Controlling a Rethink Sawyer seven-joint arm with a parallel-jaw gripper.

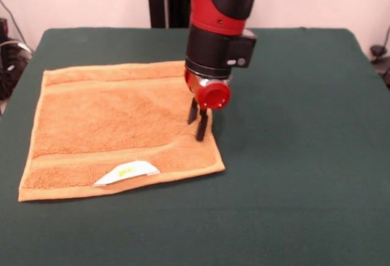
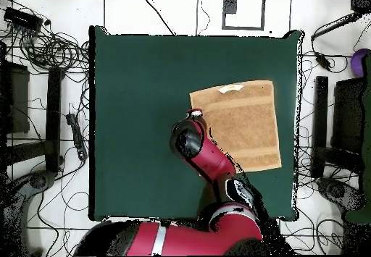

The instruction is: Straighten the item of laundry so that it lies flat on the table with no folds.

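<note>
The orange-tan towel (image 1: 122, 126) lies spread out on the left part of the dark green table (image 1: 292, 95), with its white tag (image 1: 128, 171) near the front edge. A slight ridge runs along the near border band. My gripper (image 1: 197, 120) stands low over the towel's right edge, its two black fingers slightly apart and holding nothing. In the overhead view the towel (image 2: 239, 127) lies at the table's (image 2: 138, 109) right side, and the arm's wrist (image 2: 188, 140) at the towel's left edge hides the gripper.
The black pedestal (image 1: 161, 1) stands behind the table's far edge. Cables (image 2: 51, 44) and equipment lie on the floor around the table. The towel lies close to the table's right edge in the overhead view.
</note>
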